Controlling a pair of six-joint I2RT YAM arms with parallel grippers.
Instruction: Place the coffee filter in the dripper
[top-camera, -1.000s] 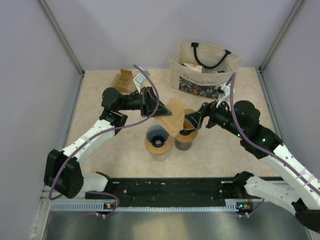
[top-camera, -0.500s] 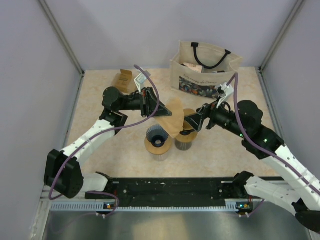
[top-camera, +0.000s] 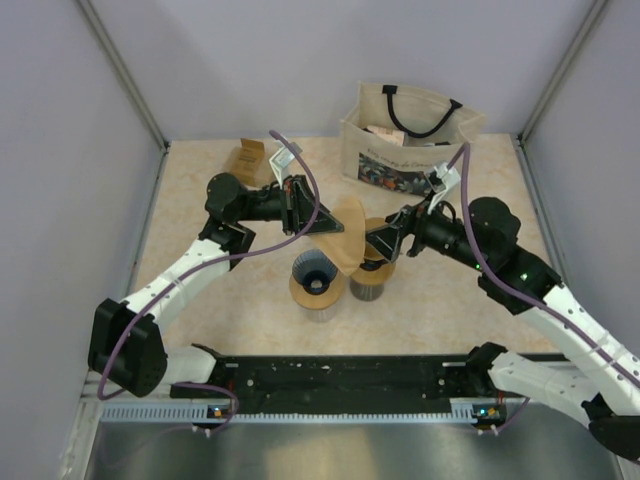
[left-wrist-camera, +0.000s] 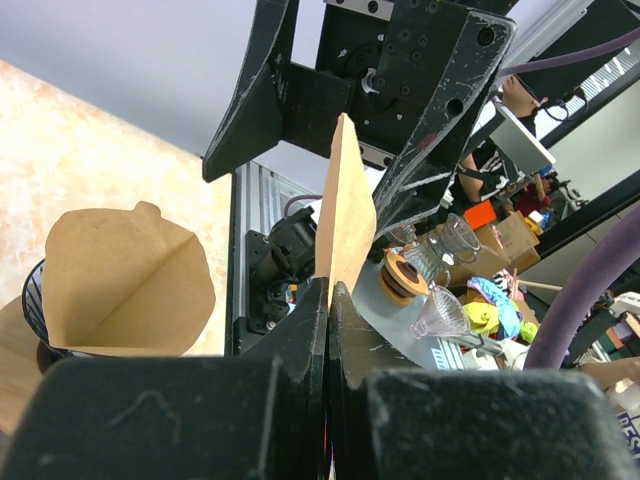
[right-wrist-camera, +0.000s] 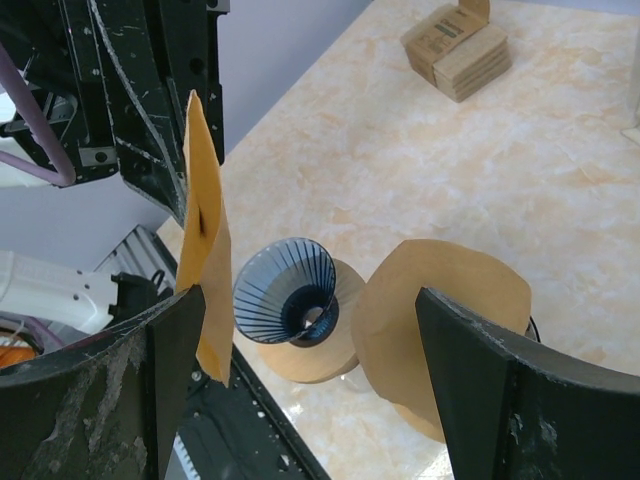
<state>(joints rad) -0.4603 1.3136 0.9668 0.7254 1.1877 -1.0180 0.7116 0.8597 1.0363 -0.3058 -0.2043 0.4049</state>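
Coffee filter (top-camera: 347, 236): hung in the air over the middle of the table (top-camera: 440, 300), folded flat, not in any dripper; sat above and between the two drippers nearest the arm bases.

Blue dripper (top-camera: 315, 270): stood nearest, on a wooden ring (right-wrist-camera: 310, 365); showed bare ribs and the hole at the bottom, with nothing inside.

Second dripper (left-wrist-camera: 32, 305): stood just beside the blue one, on the right arm's side; already carried a second filter (right-wrist-camera: 440, 320), spread into a cone.

Left gripper (left-wrist-camera: 328, 300): reached in just behind the blue dripper; clamped fully together on one edge of the coffee filter, holding it upright and edge-on toward the other arm.

Right gripper (right-wrist-camera: 310, 297): faced it from the opposite side, above the second dripper; gaped wide, gripping nothing. Had the held filter just beside one finger; could not tell whether touching.

Cardboard box (top-camera: 245, 158): lay farther back, toward the left, well apart from the drippers.

Tote bag (top-camera: 405, 140): stood farthest, upright, black-handled, at the back edge of the table.
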